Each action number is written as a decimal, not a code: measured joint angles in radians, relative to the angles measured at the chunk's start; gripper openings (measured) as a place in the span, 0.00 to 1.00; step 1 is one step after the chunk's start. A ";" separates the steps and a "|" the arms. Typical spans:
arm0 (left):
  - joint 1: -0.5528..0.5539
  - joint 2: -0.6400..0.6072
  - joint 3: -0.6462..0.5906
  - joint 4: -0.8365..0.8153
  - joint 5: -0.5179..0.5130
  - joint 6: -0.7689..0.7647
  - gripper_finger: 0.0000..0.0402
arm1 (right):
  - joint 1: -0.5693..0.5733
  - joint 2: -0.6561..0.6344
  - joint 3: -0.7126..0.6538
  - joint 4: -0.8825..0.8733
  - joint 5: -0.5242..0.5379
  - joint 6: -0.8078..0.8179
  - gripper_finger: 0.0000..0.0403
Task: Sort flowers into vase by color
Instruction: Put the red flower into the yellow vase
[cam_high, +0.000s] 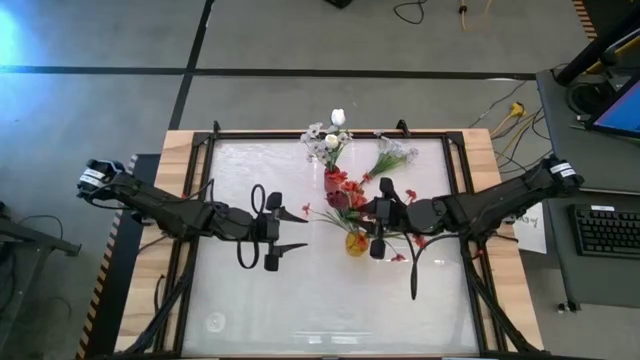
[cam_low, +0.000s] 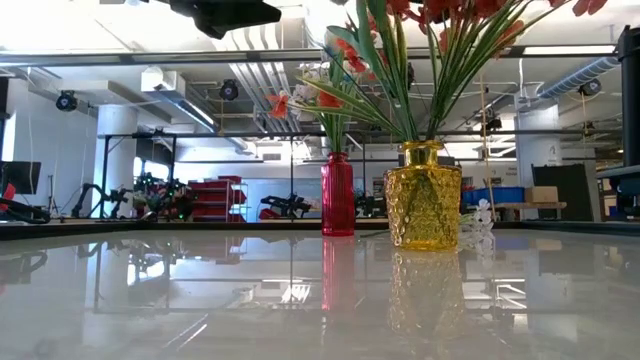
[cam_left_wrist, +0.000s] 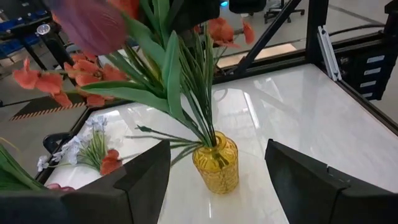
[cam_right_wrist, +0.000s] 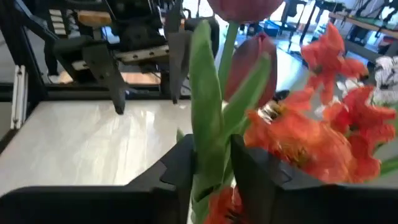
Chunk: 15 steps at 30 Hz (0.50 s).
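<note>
A yellow glass vase (cam_high: 356, 242) (cam_low: 424, 208) stands mid-table and holds red-orange blossoms (cam_left_wrist: 74, 74) on green stems. Behind it, a red vase (cam_high: 333, 182) (cam_low: 337, 194) holds white flowers (cam_high: 330, 135). A white blossom spray (cam_high: 390, 155) lies on the table near the far edge. My right gripper (cam_high: 377, 226) (cam_right_wrist: 211, 163) is just right of the yellow vase, part open around a dark red tulip (cam_right_wrist: 249, 59). My left gripper (cam_high: 292, 230) (cam_left_wrist: 217, 149) hovers open left of the yellow vase, touching nothing. My right gripper is opening its two fingers around the dark red tulip, on the green stem and leaf (cam_right_wrist: 208, 146) below the blossoms. The fingers (cam_right_wrist: 181, 168) lie across the stem. The tulip is lifted off the table, its blossoms beside the red-orange flowers over the yellow vase.
Loose red blossoms (cam_high: 412, 195) (cam_high: 400, 257) lie on the table by the right arm, and a black cable (cam_high: 414, 272) curves toward the near edge beneath it. A black frame (cam_high: 465, 170) rims the glossy white table. Open surface lies toward the near edge and left.
</note>
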 joint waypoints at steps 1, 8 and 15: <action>0.000 0.000 0.000 -0.006 0.000 0.000 0.61 | 0.000 -0.003 0.002 -0.015 0.000 0.008 0.27; 0.000 0.000 0.000 -0.017 0.000 -0.003 0.61 | 0.000 -0.028 0.042 -0.112 -0.002 0.103 0.43; 0.000 0.000 0.000 -0.020 0.000 -0.004 0.61 | 0.005 -0.028 0.127 -0.292 -0.090 0.213 0.55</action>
